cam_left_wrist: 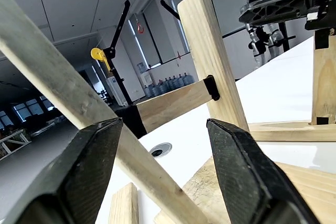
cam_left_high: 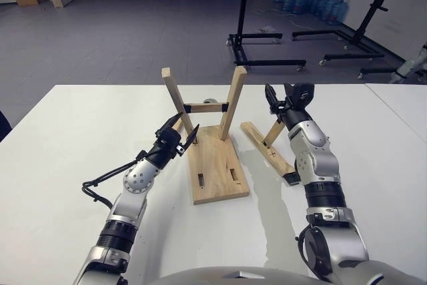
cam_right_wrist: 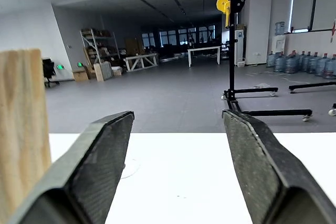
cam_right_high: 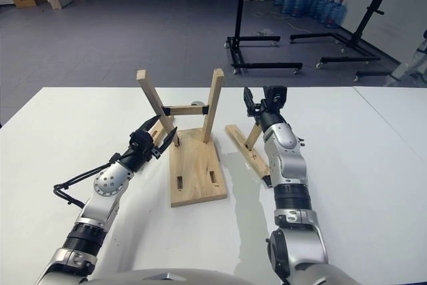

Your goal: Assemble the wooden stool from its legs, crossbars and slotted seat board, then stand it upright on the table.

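Note:
The slotted seat board [cam_left_high: 217, 165] lies flat in the middle of the white table [cam_left_high: 80, 131]. Two legs rise from its far end, the left leg [cam_left_high: 177, 98] and the right leg [cam_left_high: 233, 101], joined by a crossbar [cam_left_high: 205, 107] with black brackets. My left gripper [cam_left_high: 181, 129] is open, its fingers [cam_left_wrist: 79, 177] on either side of the left leg [cam_left_wrist: 63, 82] near its base. A second leg-and-crossbar set [cam_left_high: 265, 146] lies on the table to the right. My right gripper [cam_left_high: 280, 101] hovers open just above its raised piece [cam_right_wrist: 21, 129], nothing between the fingers.
A round cable hole [cam_left_high: 210, 100] sits in the table behind the legs. Black wheeled stands [cam_left_high: 267, 38] are on the floor beyond the far edge. A second table [cam_left_high: 400, 105] adjoins on the right. Bare tabletop lies in front of the seat board.

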